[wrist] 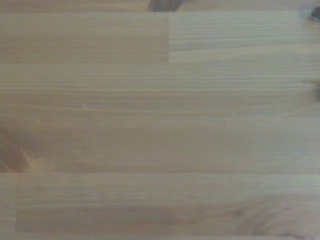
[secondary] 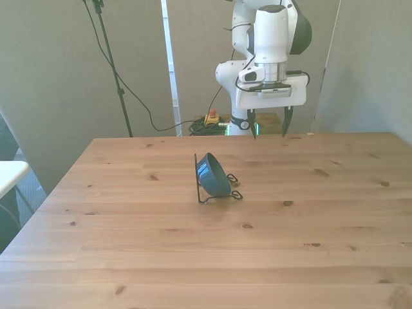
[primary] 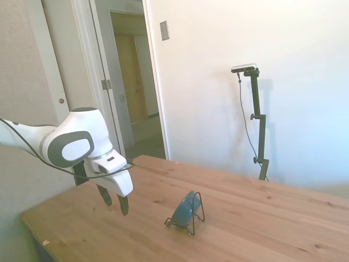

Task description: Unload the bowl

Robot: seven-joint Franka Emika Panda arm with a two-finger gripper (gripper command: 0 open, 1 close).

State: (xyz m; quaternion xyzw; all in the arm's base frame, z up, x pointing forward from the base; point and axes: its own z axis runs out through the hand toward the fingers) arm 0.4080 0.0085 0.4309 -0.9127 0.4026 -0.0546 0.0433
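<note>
The dark teal bowl (secondary: pixel 212 174) is propped on its edge in a thin black wire stand (secondary: pixel 219 193) near the middle of the wooden table (secondary: pixel 193 257). The gripper (secondary: pixel 269 122) is held above the table, well apart from the bowl, its fingers spread wide with nothing between them.

Small, round, shallow dark teal-blue bowl (secondary: pixel 213 174) tipped up on edge in a thin black wire stand (secondary: pixel 219 193), hollow side facing the front view's right, near the middle of the wooden tabletop (secondary: pixel 206 257)
</note>
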